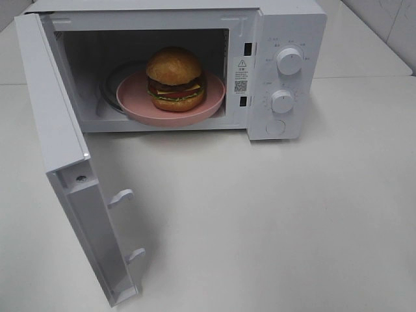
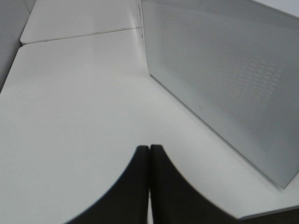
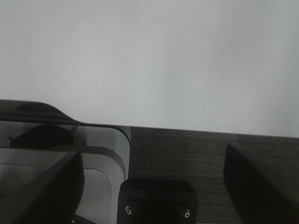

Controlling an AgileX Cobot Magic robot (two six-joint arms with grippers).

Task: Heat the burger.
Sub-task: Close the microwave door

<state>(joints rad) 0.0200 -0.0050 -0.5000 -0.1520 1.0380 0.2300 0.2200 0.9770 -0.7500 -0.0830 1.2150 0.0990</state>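
**mwave_fan:** Where's the burger (image 1: 173,78) at? I see it on the pink plate (image 1: 133,101), inside the microwave (image 1: 292,26), roughly centred, with the plate's rim close to the front lip.

**bot_tinkerer:** Yep, and the door (image 1: 58,149) is swung wide out to the left, so nothing's heating yet. My guess is that shutting it is the step in hand, then the knobs (image 1: 289,62).

**mwave_fan:** Which arm, though? Neither shows in the overhead view.

**bot_tinkerer:** The left gripper (image 2: 150,154) has its fingers pressed together on nothing. It's well above the table (image 2: 70,93), just beside the door's perforated outer face. Pinched like that it makes a decent blunt pusher, which I reckon is the point. The right gripper (image 3: 153,154) has its jaws spread wide and empty, with no microwave in its view. Probably it's keeping clear of the door's swing.

**mwave_fan:** I'd watch that plate rim, it might catch the door.
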